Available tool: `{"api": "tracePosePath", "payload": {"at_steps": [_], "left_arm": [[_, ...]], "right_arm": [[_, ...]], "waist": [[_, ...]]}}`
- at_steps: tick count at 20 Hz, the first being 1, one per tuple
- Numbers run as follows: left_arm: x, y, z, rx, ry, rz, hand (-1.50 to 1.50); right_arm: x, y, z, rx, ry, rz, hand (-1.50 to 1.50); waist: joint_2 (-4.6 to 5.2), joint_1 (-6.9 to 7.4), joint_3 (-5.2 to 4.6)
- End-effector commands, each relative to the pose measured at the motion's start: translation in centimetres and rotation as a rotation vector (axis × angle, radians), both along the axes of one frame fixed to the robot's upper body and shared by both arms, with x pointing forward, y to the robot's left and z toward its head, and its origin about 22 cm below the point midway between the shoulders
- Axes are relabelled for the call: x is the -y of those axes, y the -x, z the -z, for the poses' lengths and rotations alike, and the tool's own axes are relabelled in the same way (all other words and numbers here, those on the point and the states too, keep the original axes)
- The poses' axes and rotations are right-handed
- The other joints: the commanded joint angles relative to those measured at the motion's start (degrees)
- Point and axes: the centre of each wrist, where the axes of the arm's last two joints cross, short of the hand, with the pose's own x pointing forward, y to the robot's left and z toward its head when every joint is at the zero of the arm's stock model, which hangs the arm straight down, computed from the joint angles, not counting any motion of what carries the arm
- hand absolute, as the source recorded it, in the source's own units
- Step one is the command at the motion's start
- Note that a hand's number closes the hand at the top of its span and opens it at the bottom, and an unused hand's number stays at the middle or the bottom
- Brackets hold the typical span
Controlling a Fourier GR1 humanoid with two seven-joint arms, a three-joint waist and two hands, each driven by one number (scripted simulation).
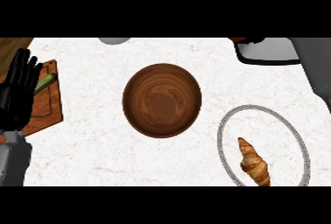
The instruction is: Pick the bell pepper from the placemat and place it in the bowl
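You are looking down on a white counter with thin marble lines in it. In the middle sits a round bowl made of dark brown wood, and you can see the swirly grain inside it. Nothing lies in the bowl.

At the left edge there is a reddish-brown wooden board, flat with straight sides. A thin green thing peeks out on it, right beside your left hand. It may be the bell pepper, but most of it is hidden, so you cannot tell for sure.

Your left hand is black and stands at the left edge, over the board. Its fingers are straight and point up, holding nothing. Only a bit of your right hand shows, at the top edge, right of the middle.

At the lower right you see a pale round plate with a beaded grey rim. A golden, ridged croissant lies on it. The plate sits just beside the bowl. At the top right is a grey thing with a dark edge.
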Motion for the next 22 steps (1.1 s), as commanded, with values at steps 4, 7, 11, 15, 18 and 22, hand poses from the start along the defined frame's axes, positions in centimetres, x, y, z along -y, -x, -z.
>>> {"api": "tracePosePath", "payload": {"at_steps": [4,7,11,15,18,22], "left_arm": [[-0.3,1.5,1.0,-0.014,-0.007,-0.017,0.0],[-0.5,1.8,1.3,0.003,-0.006,-0.013,0.0],[-1.1,0.3,-0.2,0.027,-0.005,-0.028,0.0],[-1.3,0.3,-0.9,0.015,-0.011,-0.027,0.0],[-0.3,-0.2,-0.4,0.019,-0.023,0.008,0.0],[-1.3,1.2,-0.8,0.018,-0.009,0.01,0.0]], "right_arm": [[-8.2,0.9,4.5,-0.142,0.051,-0.165,1.5],[-11.0,2.0,7.6,-0.146,0.075,-0.158,1.5],[-12.6,3.6,10.6,-0.066,0.11,-0.098,1.5],[-13.7,4.8,14.6,-0.118,0.16,0.007,1.5],[-14.1,5.1,16.3,-0.198,0.131,0.085,-1.5],[-13.4,5.6,18.8,-0.333,0.044,0.065,-1.5]], "waist": [[-0.31,-0.83,0.03],[-0.2,-0.8,0.03],[0.22,-0.5,0.04],[0.37,-0.07,0.04],[0.5,0.5,0.04],[0.51,1.36,0.05]]}}
